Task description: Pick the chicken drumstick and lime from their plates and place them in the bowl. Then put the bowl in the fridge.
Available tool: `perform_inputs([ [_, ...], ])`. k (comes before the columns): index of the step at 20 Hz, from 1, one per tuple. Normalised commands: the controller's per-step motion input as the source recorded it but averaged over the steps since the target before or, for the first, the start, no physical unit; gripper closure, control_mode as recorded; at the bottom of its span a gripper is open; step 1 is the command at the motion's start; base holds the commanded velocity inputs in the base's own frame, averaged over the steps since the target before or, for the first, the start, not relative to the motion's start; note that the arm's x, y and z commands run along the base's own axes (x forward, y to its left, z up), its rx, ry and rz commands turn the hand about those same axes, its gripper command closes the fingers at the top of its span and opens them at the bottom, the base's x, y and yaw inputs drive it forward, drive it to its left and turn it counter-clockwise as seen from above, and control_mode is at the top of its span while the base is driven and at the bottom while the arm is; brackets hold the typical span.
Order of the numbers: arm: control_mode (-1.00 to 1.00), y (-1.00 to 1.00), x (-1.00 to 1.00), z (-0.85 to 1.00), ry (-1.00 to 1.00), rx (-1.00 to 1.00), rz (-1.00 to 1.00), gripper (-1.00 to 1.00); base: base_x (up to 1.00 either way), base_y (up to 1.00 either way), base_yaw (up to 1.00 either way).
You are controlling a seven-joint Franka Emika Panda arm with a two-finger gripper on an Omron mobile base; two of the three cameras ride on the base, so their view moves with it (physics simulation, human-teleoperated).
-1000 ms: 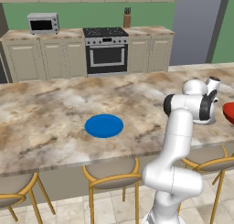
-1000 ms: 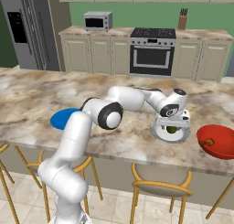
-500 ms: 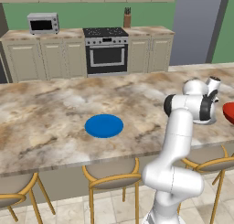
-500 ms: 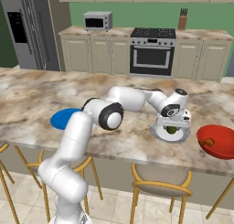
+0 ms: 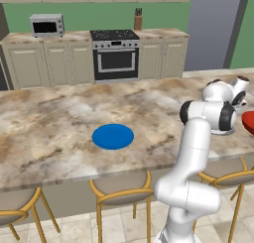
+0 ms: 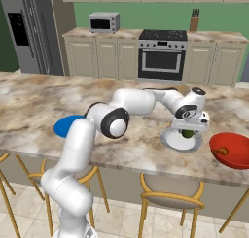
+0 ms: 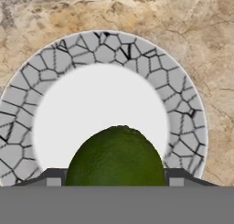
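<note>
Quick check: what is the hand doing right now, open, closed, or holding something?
Hand: closed on the lime, right over its white, grey-rimmed plate.

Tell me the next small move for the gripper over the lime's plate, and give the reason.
Probably lift straight up a little. In the hand view the lime sits between the two fingertips, which look closed against its sides, over the white, grey-rimmed plate. The right base view shows the gripper low over that plate, with the red bowl beside it, the drumstick already inside.
</note>
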Motion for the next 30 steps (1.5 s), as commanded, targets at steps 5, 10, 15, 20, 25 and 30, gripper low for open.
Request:
perform_inputs([
  [5,-1.00,-0.29,-0.33,0.43,0.00,0.00,-0.15,1.00,0.00,0.00,0.00],
  [10,-1.00,-0.32,-0.29,0.37,0.00,-0.02,-0.20,1.00,0.00,0.00,0.00],
  [15,-1.00,-0.45,-0.14,0.22,0.00,-0.07,-0.16,1.00,0.00,0.00,0.00],
  [20,-1.00,-0.60,-0.01,0.01,0.00,-0.11,-0.19,1.00,0.00,0.00,0.00],
  [25,-1.00,-0.68,0.00,0.00,0.00,-0.06,-0.16,1.00,0.00,0.00,0.00],
  [30,-1.00,-0.64,0.00,0.00,0.01,0.00,-0.12,1.00,0.00,0.00,0.00],
])
